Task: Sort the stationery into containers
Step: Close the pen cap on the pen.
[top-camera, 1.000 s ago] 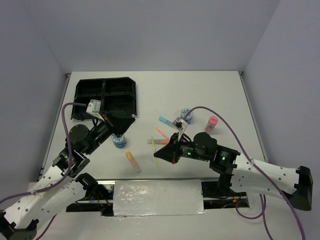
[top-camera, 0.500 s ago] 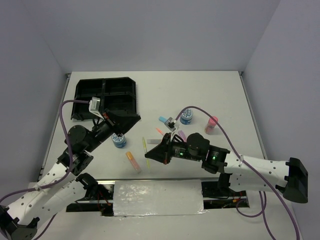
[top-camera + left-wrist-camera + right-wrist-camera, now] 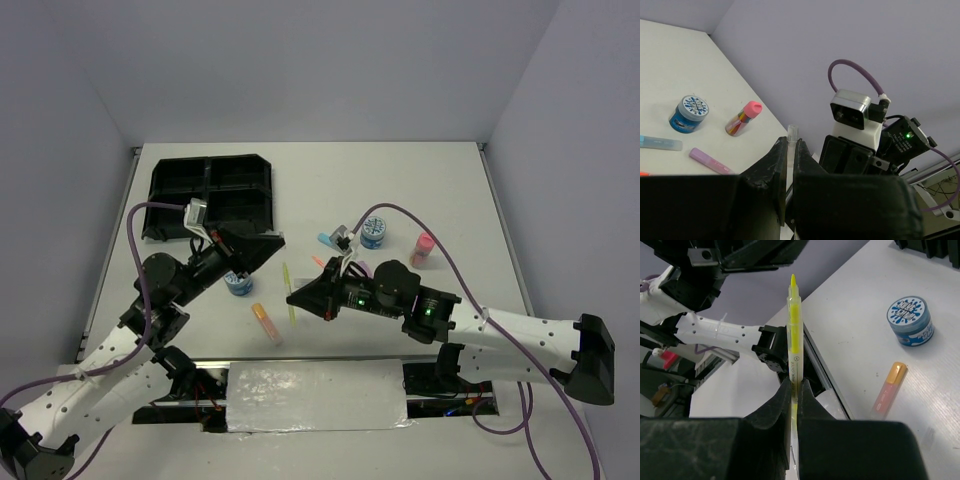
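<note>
The matte white table (image 3: 430,180) lies bare and wide beyond the right gripper (image 3: 296,298), with walls on three sides. The black tray (image 3: 230,180) is glossy moulded plastic with four rectangular compartments. It sits just behind and left of the left gripper (image 3: 272,241), near the table's left edge.

One squat round blue tub (image 3: 238,283) with a patterned lid sits just below the left gripper. The second blue tub (image 3: 373,232) and the pink-capped bottle (image 3: 424,247) stand beyond and right of the right gripper.

The slim orange marker (image 3: 266,323) lies nearer than both grippers, close to the front edge. The blue marker (image 3: 328,240) and purple marker (image 3: 710,161) lie beyond the right gripper.

The right gripper is clamped on the translucent yellow marker (image 3: 793,340), whose tip points toward the left gripper. The left gripper's fingers are pressed together. A clear tube end (image 3: 791,134) shows in the slit between them, and I cannot tell whether it is pinched.
</note>
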`<state>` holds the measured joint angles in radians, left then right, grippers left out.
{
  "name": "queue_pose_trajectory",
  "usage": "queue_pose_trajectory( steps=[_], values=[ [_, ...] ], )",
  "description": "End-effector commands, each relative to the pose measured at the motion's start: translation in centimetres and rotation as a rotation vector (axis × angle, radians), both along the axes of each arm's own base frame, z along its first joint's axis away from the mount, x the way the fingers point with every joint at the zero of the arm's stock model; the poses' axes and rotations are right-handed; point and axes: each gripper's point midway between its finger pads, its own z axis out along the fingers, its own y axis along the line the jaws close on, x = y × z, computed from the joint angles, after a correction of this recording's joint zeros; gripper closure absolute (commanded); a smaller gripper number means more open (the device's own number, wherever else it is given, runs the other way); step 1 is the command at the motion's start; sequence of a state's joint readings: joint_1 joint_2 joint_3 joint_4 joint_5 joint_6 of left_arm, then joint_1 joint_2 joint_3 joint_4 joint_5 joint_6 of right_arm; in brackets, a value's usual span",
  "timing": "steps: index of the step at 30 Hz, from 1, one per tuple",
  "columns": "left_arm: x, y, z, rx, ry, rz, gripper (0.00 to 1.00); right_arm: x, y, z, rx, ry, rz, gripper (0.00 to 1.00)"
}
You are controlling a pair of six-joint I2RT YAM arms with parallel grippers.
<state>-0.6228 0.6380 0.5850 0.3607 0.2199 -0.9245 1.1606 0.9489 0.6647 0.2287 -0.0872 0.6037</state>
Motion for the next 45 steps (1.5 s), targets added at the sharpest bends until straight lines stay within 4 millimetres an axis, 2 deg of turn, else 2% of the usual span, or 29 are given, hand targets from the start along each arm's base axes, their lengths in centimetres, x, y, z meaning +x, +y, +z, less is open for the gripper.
queue_pose_trajectory(
  steps=[1,14,35,45],
  values=[
    [-0.9,0.0,1.7,-0.052,-0.051,-0.035,1.00,0.7,0.3,2.7,0.043,-0.059,-0.023,1.00],
    [-1.1,-0.1,1.8,-0.058,-0.056,-0.048,1.00,1.7,-0.1,2.2,0.020,-0.063,-0.053,1.00],
    [-1.0,-0.6,0.6,-0.047,-0.036,-0.068,1.00,3.3,-1.0,3.5,0.040,-0.082,-0.096,1.00],
    [-0.8,-0.5,0.2,-0.042,-0.033,-0.053,1.00,2.9,-0.2,4.4,0.061,-0.088,-0.052,1.00]
  ],
)
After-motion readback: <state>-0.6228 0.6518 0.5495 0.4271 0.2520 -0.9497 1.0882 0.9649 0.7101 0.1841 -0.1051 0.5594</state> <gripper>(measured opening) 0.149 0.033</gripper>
